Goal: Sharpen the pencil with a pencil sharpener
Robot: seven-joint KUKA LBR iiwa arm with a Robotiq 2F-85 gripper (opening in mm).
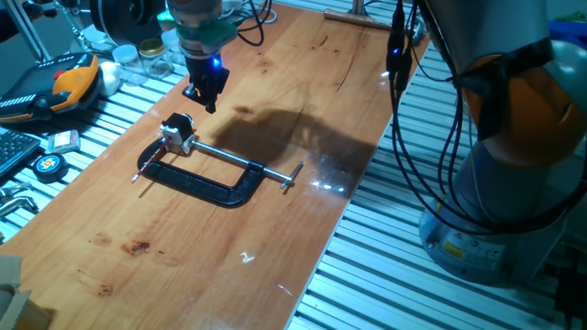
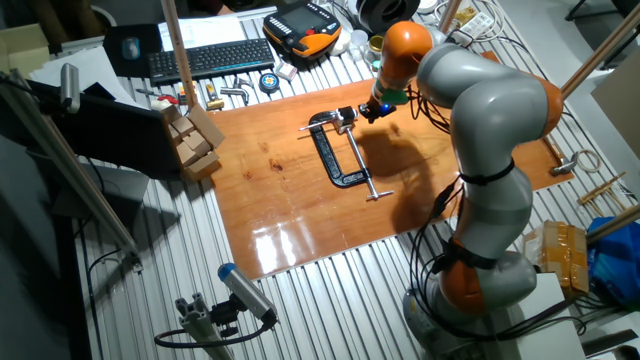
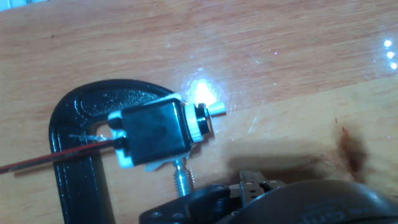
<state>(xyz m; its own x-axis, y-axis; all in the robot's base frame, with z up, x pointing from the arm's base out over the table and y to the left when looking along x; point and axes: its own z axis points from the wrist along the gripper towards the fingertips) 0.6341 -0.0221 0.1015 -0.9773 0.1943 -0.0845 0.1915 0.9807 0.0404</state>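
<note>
Gripper (image 1: 205,94) nearest lens, hovering beside sharpener (image 3: 155,132); finger state unclear. Sharpener pinned in clamp (image 3: 78,155), probably for steadiness. Pencil (image 3: 59,155) tip already inserted.

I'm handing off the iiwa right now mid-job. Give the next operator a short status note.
Gripper: raised off the wooden table, beside the clamp; holds nothing visible; whether the jaws are open cannot be told.
Pencil sharpener: held in the black C-clamp, which lies flat on the table.
Pencil: lying flat, tip in the sharpener.
Done: pencil seated.
Left: probably grip the pencil and turn it.
</note>
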